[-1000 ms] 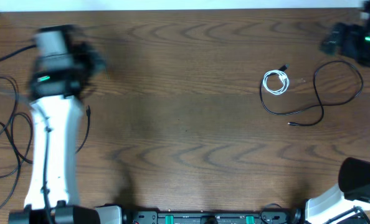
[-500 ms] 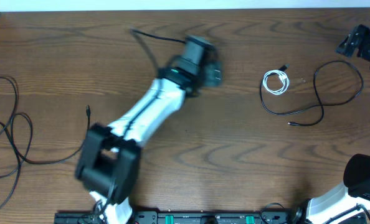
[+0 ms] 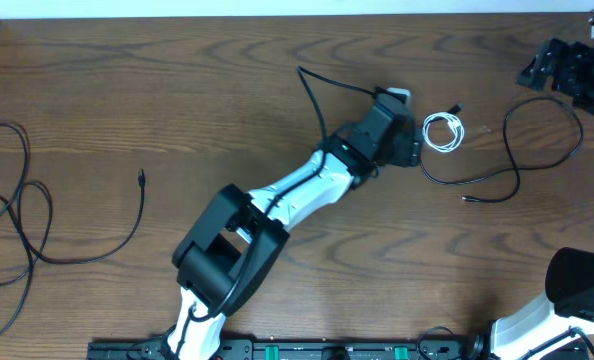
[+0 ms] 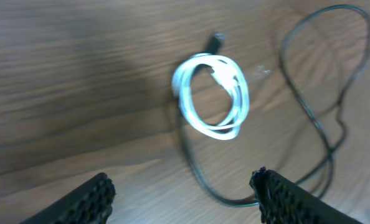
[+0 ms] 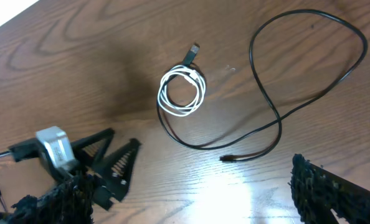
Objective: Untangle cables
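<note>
Second black cable [image 3: 141, 183] far left: overhead, and its tip in right wrist view; white coil [image 4: 238, 87] all views.

black cable [image 3: 141, 205]: cut by left edge | white cable [image 4: 213, 96]: blurred

My left arm [image 3: 297, 190] stretches from the table's [image 3: 177, 100] near edge toward right of centre, left gripper [image 4: 182, 186] parted. My right gripper [image 3: 567, 70] sits at the far right corner, spread wide.
</note>
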